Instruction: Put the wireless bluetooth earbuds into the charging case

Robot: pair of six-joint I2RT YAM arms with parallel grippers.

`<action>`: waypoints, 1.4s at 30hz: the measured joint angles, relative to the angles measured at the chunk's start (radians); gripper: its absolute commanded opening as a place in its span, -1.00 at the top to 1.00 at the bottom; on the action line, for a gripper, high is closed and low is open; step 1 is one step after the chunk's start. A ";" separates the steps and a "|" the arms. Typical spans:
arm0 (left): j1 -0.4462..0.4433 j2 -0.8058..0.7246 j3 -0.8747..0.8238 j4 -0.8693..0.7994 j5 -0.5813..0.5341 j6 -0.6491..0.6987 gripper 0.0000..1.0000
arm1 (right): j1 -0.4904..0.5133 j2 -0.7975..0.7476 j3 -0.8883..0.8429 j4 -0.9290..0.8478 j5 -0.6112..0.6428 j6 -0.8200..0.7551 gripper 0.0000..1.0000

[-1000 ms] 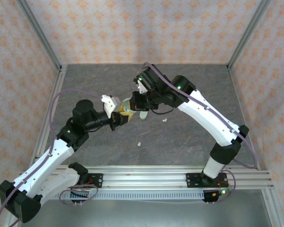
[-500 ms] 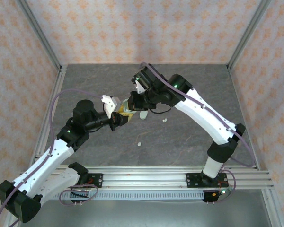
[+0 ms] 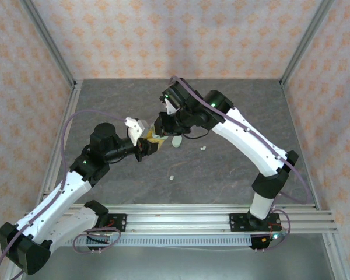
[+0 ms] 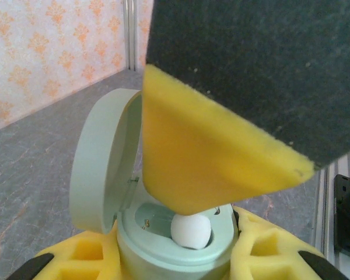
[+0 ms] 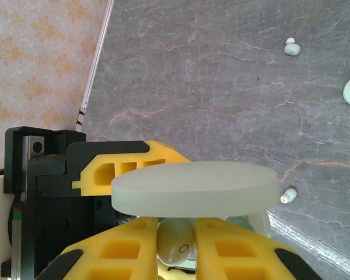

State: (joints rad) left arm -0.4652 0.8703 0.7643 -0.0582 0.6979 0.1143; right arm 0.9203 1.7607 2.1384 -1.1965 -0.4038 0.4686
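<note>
Right arm leans a little more to the left than a second ago, so the right gripper now sits right over the charging case. The left gripper squeezes the case from both sides and holds it up off the table, with its lid open. The right gripper is partly open over one earbud. That earbud is down in a pocket of the case, so it looks almost in. Two loose earbuds lie on the table, well apart from the case; they likely come next.
</note>
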 measured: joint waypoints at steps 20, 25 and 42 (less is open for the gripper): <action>0.000 -0.012 0.000 0.002 0.000 0.000 0.56 | 0.000 0.019 0.045 -0.023 -0.005 -0.002 0.44; 0.000 -0.013 0.000 0.002 0.000 0.000 0.56 | 0.000 0.026 0.070 -0.027 -0.005 -0.003 0.44; 0.000 -0.010 0.000 0.002 -0.008 -0.011 0.56 | -0.022 -0.212 -0.103 -0.024 0.053 -0.021 0.37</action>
State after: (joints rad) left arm -0.4652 0.8608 0.7643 -0.0559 0.6899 0.1036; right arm 0.8986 1.5482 2.0350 -1.2205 -0.3508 0.4480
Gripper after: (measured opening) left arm 0.319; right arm 0.313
